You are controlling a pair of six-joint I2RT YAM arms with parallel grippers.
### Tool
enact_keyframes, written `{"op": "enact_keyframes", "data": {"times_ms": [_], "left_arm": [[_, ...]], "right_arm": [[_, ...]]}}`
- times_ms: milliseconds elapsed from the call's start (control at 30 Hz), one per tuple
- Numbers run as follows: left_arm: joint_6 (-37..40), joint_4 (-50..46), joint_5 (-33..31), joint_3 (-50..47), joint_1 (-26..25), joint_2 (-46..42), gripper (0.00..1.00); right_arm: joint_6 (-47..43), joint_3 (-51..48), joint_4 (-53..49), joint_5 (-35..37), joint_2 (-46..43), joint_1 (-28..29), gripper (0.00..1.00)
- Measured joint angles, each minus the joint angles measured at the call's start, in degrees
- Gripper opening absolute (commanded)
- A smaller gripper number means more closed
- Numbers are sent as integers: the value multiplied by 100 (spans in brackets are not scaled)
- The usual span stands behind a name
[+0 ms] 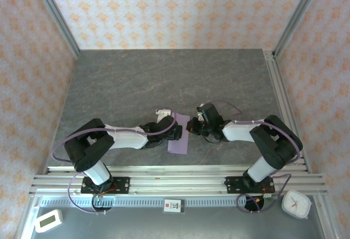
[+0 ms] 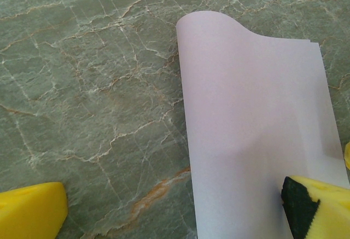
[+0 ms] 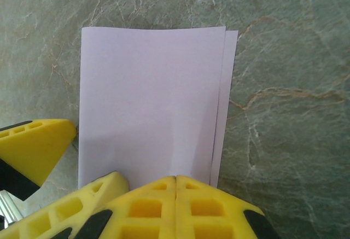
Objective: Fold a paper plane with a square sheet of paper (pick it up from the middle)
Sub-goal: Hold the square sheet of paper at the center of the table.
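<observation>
square sheet of paper (image 1: 179, 135) lies folded in half, mid near edge of tabletop (image 1: 164, 80). right gripper (image 3: 175, 195) pressed together at its edge; left gripper (image 2: 175, 211) spread wide. nose and wing folds outstanding.

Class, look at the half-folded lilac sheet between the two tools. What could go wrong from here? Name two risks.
1. In the right wrist view, the square sheet of paper has one layer peeking out past the other. Pressing a crease now would likely set in a crooked fold.
2. In the left wrist view, the fold bulges round rather than lying flat. If the shut right tool lifts away, the top layer may spring open.
</observation>
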Motion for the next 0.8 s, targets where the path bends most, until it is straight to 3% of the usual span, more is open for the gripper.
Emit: {"op": "enact_keyframes", "data": {"times_ms": [633, 800], "left_arm": [[-2, -24, 28, 22, 0, -35, 100], [0, -138, 321, 116, 50, -157, 100]], "right_arm": [[20, -4, 118, 24, 271, 247, 0], [20, -4, 133, 28, 280, 247, 0]]}}
